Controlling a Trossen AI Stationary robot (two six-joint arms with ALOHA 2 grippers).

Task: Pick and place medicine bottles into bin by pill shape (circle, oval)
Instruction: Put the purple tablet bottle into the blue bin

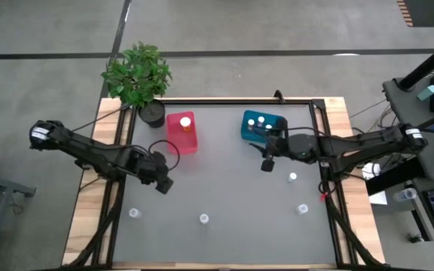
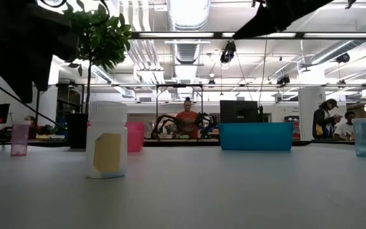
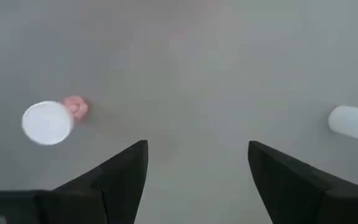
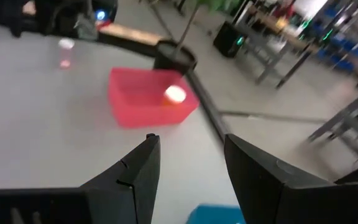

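Nearest the front edge of the counter, four loose medicine bottles stand apart: one at seven o'clock, one at six o'clock, one at five o'clock, one at four o'clock. Farther in, the left arm reaches in from nine o'clock; the left end effector hangs over bare counter, fingers spread, empty. The right arm stretches in from three o'clock; the right end effector sits at the near edge of the blue bin, fingers parted, holding nothing. The blue bin, at one o'clock, holds several bottles. The pink bin, at eleven o'clock, holds one. A potted plant stands at the far left corner.
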